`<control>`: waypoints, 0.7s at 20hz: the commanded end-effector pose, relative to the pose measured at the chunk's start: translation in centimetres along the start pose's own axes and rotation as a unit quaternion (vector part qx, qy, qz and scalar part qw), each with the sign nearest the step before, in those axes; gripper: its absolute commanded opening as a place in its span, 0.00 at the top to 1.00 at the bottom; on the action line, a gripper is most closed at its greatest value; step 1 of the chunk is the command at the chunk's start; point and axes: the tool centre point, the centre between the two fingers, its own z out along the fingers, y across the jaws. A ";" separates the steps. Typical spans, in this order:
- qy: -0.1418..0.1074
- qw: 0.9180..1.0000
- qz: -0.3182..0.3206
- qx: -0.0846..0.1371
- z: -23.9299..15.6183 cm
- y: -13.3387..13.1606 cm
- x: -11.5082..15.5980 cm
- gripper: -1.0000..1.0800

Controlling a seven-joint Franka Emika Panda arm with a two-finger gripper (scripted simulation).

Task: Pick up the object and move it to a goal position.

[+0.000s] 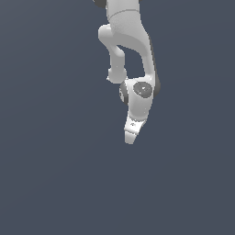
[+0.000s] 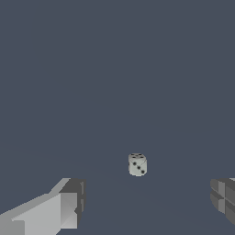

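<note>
Claw: my white two-fingered gripper (image 2: 147,206) stood wide apart, with nothing between the fingers; in the exterior view it (image 1: 130,137) hung at the end of my white jointed arm (image 1: 133,50), pointing down.
Fingers: one pale grey block-shaped finger (image 2: 55,211) and one darker ribbed pad (image 2: 224,198) showed in the wrist view, well apart.
Object: the small pale grey-beige die with dark pips (image 2: 137,165) lay on the plain dark slate-blue floor (image 2: 114,69), beyond my fingertips, touching neither, nearer the ribbed pad's side of the wrist view's middle.
</note>
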 end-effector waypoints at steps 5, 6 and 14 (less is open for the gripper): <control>0.000 1.000 -0.001 0.000 1.6 -0.1 0.0 0.04; 0.000 1.000 -0.001 0.000 2.0 -0.1 0.0 0.04; 0.000 1.000 -0.003 0.000 4.9 -0.1 0.0 0.04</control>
